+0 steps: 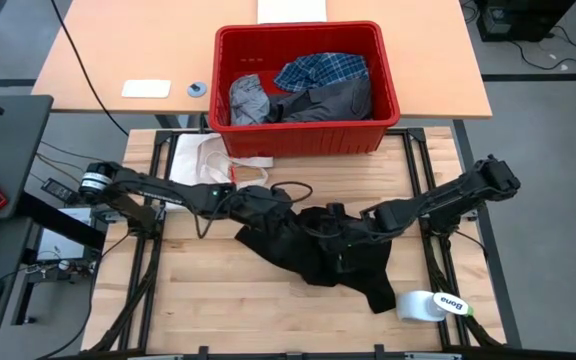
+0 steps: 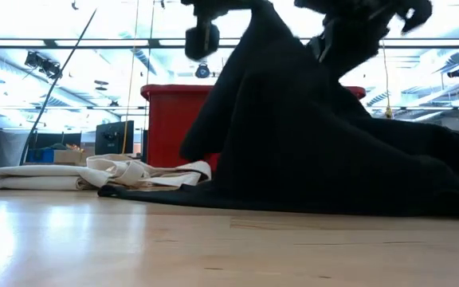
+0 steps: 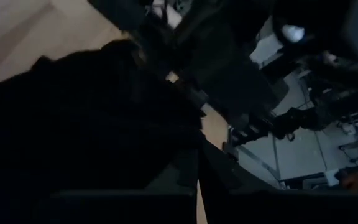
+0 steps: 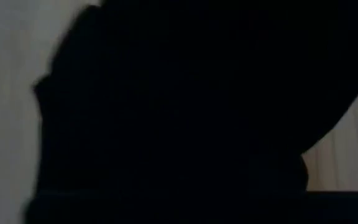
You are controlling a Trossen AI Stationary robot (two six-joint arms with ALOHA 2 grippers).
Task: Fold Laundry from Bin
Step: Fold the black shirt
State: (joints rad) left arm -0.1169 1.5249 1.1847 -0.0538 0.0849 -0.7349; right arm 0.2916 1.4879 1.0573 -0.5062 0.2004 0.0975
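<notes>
Left gripper (image 1: 290,215) is clamped on the upper edge of the black garment (image 1: 313,250) near the middle of the desk (image 1: 198,300); we see the cloth lifted into a peak under it in the low view. Right gripper (image 1: 336,228) sits just beside it, over the same garment; its wrist view is filled with black fabric, so we cannot tell whether its jaws are closed or what they hold. Black garment is partly raised, the rest draped on the wooden desk, with a tail running toward the front right, close to the white tape roll (image 1: 420,306). Red bin (image 1: 303,135) stands at the far edge of the work area, well apart from both grippers. In the bin we see the blue-and-white plaid shirt (image 1: 320,70) at the back, a light grey garment (image 1: 249,98) at the left and a dark grey garment (image 1: 330,100) to the right of it. Cream-white cloth with strap loops (image 1: 208,160) lies flat on the desk just in front of the bin's left corner, near the left arm. A white pad (image 1: 146,88) and a small round object (image 1: 197,89) rest on the far tabletop left of the bin.
</notes>
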